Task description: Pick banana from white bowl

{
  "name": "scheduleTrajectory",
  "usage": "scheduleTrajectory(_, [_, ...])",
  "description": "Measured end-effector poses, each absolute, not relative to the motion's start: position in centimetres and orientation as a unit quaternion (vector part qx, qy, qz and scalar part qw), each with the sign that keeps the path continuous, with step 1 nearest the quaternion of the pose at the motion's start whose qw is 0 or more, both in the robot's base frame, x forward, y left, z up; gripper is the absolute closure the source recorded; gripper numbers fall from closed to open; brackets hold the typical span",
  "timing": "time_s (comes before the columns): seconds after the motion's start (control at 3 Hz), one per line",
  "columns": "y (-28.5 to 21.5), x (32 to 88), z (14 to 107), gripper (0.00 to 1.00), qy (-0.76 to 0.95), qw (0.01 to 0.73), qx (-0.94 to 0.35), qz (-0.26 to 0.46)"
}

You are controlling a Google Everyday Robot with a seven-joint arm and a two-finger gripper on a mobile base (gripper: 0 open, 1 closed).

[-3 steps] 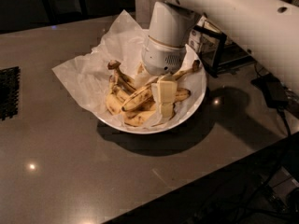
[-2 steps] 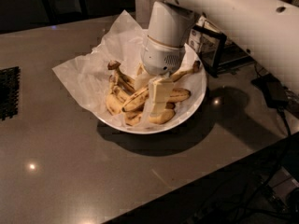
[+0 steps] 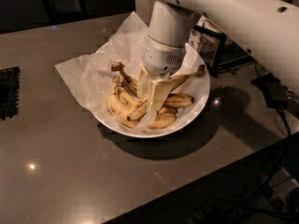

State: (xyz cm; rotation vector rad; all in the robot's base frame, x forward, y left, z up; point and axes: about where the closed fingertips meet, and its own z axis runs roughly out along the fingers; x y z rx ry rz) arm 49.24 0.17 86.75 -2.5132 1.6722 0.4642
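Grey counter (image 3: pixel 70 171): pincer (image 3: pixel 150 94) in white bowl (image 3: pixel 154 133), banana (image 3: pixel 186 77) stem aimed upper right.

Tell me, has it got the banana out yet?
Not yet. Done: the claw is down in the bowl, over the banana. In hand: it seems to be taking hold. Left: lifting the banana out, since it lies in the bowl.

Speckled banana (image 3: pixel 186 77) slants across white bowl (image 3: pixel 194 108), stem up-right, under the gripper (image 3: pixel 152 96).
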Motion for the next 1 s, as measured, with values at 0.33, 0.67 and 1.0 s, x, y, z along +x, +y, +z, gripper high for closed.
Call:
scheduleTrajectory(0.33, [0.17,49.24,86.75,1.0,0.547,0.044,-0.822,0.152])
scheduleTrajectory(0.67, [0.17,49.24,86.75,1.0,0.547,0.044,-0.822,0.152])
scheduleTrajectory(1.0, [0.47,49.38,87.45,1.0,0.551,0.069,-0.819,0.14])
